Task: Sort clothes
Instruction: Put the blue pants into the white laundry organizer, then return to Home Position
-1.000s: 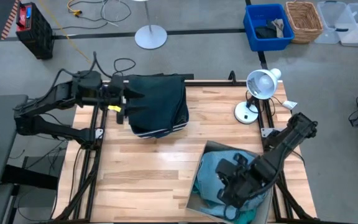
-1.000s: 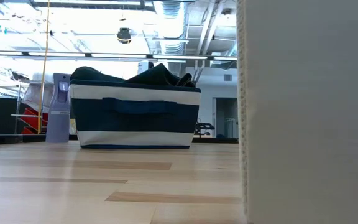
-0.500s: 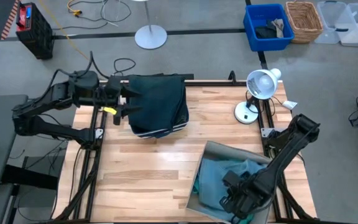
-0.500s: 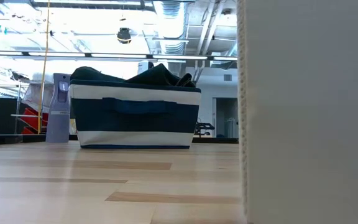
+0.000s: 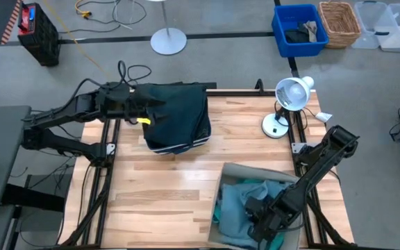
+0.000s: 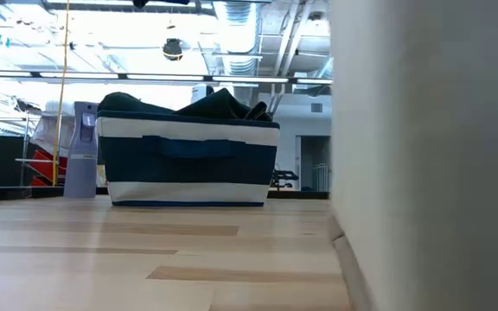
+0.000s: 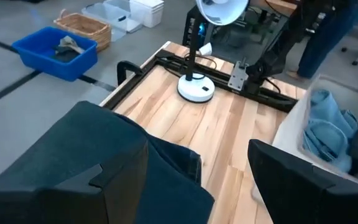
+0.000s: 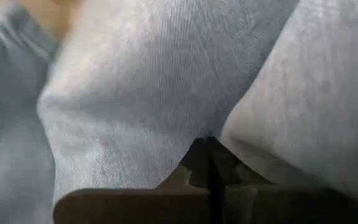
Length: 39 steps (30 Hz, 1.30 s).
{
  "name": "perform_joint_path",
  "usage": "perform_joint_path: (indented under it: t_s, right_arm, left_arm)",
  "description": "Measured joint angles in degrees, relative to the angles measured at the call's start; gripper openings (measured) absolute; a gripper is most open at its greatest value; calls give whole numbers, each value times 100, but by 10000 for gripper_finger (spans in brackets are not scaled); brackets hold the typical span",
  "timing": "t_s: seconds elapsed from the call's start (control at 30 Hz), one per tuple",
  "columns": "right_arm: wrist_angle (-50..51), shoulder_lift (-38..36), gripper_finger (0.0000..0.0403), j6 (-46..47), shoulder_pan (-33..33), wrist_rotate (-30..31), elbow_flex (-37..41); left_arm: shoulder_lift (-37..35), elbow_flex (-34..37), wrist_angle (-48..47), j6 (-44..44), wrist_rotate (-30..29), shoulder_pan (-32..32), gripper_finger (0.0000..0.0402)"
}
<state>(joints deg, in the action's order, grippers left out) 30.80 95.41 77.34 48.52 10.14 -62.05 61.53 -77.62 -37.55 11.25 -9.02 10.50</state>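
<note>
Pick step: right gripper (image 5: pixel 261 221) down in beige box (image 5: pixel 231 169) at table's near right corner, closed and pressing on pale grey-blue garment (image 8: pixel 166 81). Next: lift gripper clear (left gripper (image 5: pixel 155 104) spread over striped bin (image 5: pixel 179 142), far edge).

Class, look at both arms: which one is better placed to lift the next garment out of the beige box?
The right. Its gripper is down in the beige box, fingers shut against the pale grey-blue garment. The left gripper hovers open over the dark clothes in the striped bin across the table.
</note>
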Motion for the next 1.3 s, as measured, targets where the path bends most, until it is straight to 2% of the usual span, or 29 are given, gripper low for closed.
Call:
perform_joint_path:
  t_s: [0.1, 0.23, 0.37, 0.43, 0.53, 0.6, 0.7, 0.8, 0.9, 1.03, 1.1, 1.17, 1.3]
  right_arm:
    - [147, -426, 16, -558, -29, -23, -224]
    - [1329, -1097, 21, -1254, -27, 268, -686]
    - [2544, -1836, 19, -1890, -51, 1149, -1320]
    - [2698, -2199, 19, -2324, -95, 1750, -1549]
    - [2338, -2767, 19, -3188, -171, 2878, -1748]
    - [1658, -3152, 19, -4074, -204, 3481, -1752]
    - [409, -3666, 19, -5656, -312, 3644, -1601]
    - [-799, -4029, 15, -7088, -595, 3322, -1415]
    - [-1597, -4186, 5, -7807, -1301, 2307, -1229]
    - [-1541, -4011, 3, -7537, -2573, 777, -1021]
    - [-1417, -3891, 2, -7314, -3047, 209, -767]
    - [-1494, -3827, 2, -7280, -3392, -99, -416]
    - [-2423, -3991, 1, -7127, -4059, -613, 454]
  left_arm:
    - [0, 0, 133, 166, -1, 48, 271]
    - [-4, 0, 431, 200, -26, 74, 271]
    - [-6, 0, 582, 189, -65, 74, 271]
    - [-7, 0, 560, 239, -389, 72, 271]
    - [-96, 1, 473, 358, -975, 74, 264]
    - [-247, 2, 503, 344, -1075, 76, 256]
    - [-519, 0, 468, 198, -1008, 74, 240]
    - [-832, 0, 160, 25, -920, 74, 206]
    - [-1202, 96, -98, -224, -922, 74, 152]
    - [-1752, 587, 53, -565, -899, 74, 60]
    - [-2013, 1010, 297, -615, -814, 74, 19]
    - [-2268, 1542, 715, -603, -638, 74, 8]
    - [-2633, 2862, 1618, -146, -111, 74, 2]
